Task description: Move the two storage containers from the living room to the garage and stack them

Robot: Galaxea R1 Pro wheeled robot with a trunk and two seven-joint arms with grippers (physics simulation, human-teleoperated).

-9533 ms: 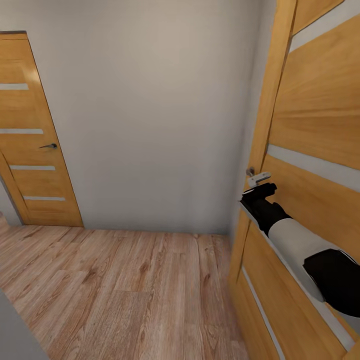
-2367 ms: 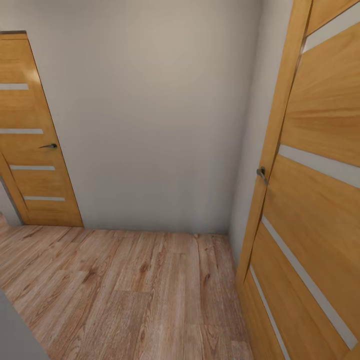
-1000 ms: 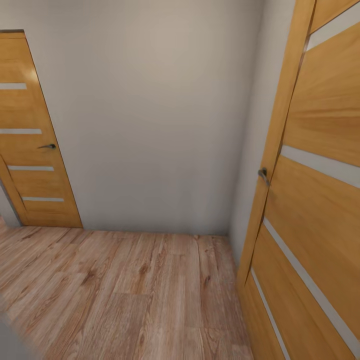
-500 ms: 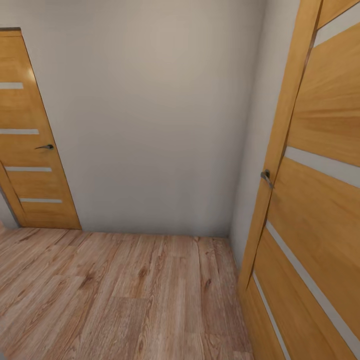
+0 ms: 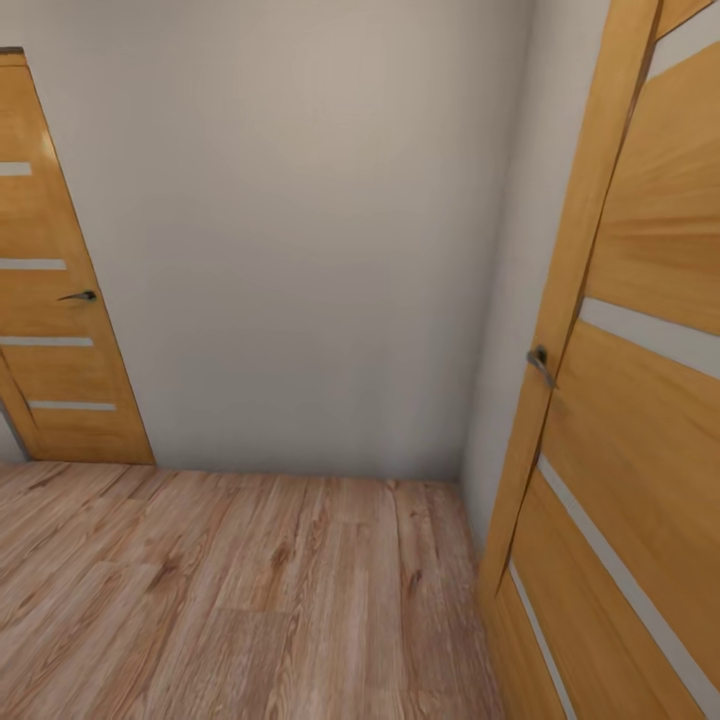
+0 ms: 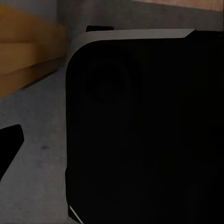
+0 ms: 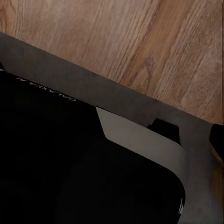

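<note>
Doors frame this corner of a hallway: one wooden door (image 5: 640, 400) stands close on the robot's right, slightly ajar by the look of its edge against the frame, with a small metal handle (image 5: 540, 362) on its near edge. A second wooden door (image 5: 50, 300) sits shut in the far wall to the left, with its own handle (image 5: 78, 296). Between them runs a plain pale wall (image 5: 320, 230), and underfoot a light wood plank floor (image 5: 250, 600).

Neither orange bin is anywhere to be seen from here, so which way they lie from either claw, how their long sides run, and which arm is nearer cannot be judged. The robot seems to be on its way somewhere, and the near door looks like the thing standing in its path.

Both wrist cameras look onto the robot's own dark body (image 6: 144, 126), the right one also catching plank floor (image 7: 140, 42). How far either claw is open, or whether it holds anything, I cannot tell.
</note>
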